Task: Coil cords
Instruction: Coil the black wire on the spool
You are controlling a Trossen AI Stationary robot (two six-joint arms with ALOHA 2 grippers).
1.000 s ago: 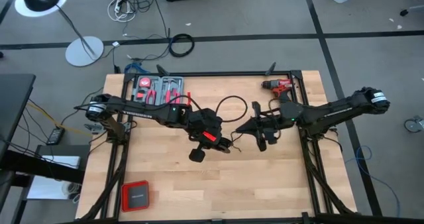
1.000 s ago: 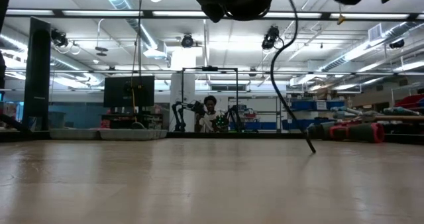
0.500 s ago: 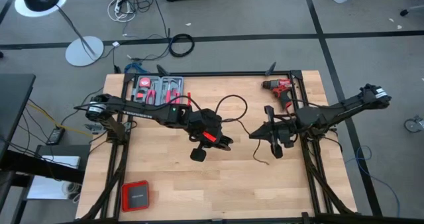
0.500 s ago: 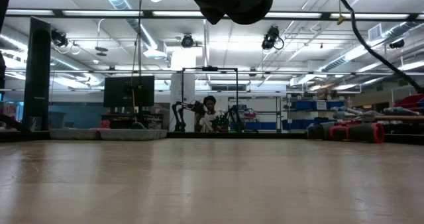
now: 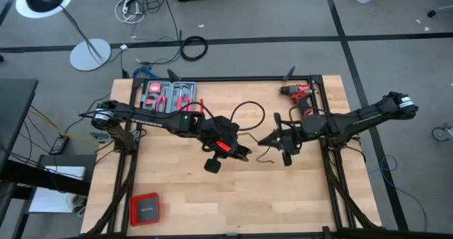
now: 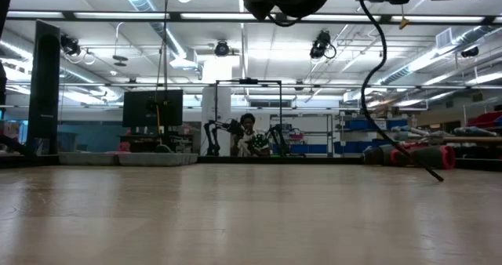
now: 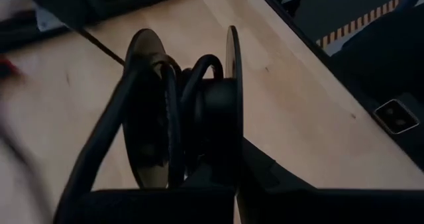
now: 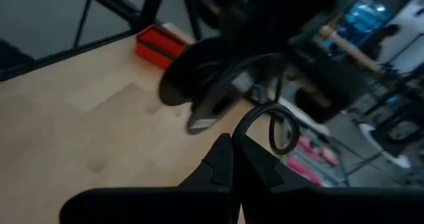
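The thin black cord (image 5: 248, 107) runs in a slack arc from a black spool (image 5: 211, 165) to my right gripper (image 5: 260, 141). Its free tail (image 6: 396, 132) hangs down toward the table. In the left wrist view several turns of cord (image 7: 173, 111) lie between the spool's two flanges (image 7: 232, 98). My left gripper (image 5: 230, 154) is shut on the spool above the table's middle. My right gripper (image 8: 233, 150), just right of the spool, is shut on the cord. My left gripper holds the spool (image 7: 199, 118), which stands straight ahead of its fingers, flanges edge-on. The fingers' own dark bulk hides the place of contact. The spool is lifted clear of the table. My right gripper pinches the cord (image 8: 243, 132) between its two shut fingertips, coming nearly level from the table's right side. From the pinch the cord curls up in a slack loop (image 8: 268, 121). The tail hangs below, its end (image 6: 436, 176) close to the table top.
A red drill (image 5: 297, 92) lies at the far right corner. A tool case (image 5: 168, 96) sits at the far left and a red box (image 5: 145, 209) near the front left. The wooden top (image 5: 283, 203) in front of both grippers is bare.
My right gripper drew back toward the table's right edge, rolled its wrist, then returned toward the spool, shut on the cord throughout. The hanging tail swung out to the right and has dropped back down. The left gripper and spool stayed in place.
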